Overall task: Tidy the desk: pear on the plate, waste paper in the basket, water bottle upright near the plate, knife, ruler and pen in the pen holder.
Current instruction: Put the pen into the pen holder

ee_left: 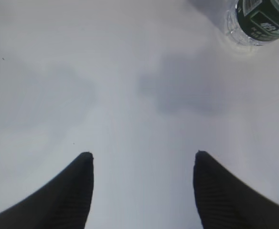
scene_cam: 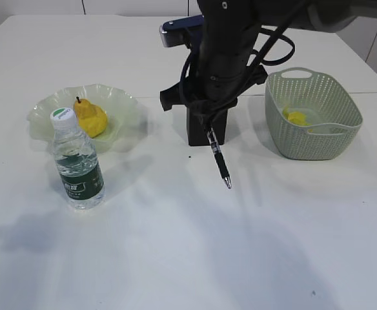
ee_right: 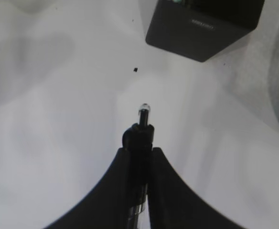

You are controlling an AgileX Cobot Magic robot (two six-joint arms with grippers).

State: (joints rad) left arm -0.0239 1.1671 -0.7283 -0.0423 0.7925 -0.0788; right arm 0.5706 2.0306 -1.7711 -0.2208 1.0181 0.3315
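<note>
Just in front of the small black square pen holder (scene_cam: 206, 131), the right end effector (ee_right: 138, 157) pinches a black pen (scene_cam: 219, 160), its long axis hanging steeply tip-down above the white table (scene_cam: 240, 245); the holder's mouth lies slightly behind; the left end effector (ee_left: 142, 162) hovers spread, empty

Black pen (scene_cam: 218, 158) hangs tip-down before the black pen holder (scene_cam: 204, 129); pear (scene_cam: 90, 117) rests on the plate (scene_cam: 127, 106).

I take this for a lab or office test bench: plain white tabletop (scene_cam: 175, 258) filling the frame, pale panelled wall (scene_cam: 46, 6) along the top edge.
</note>
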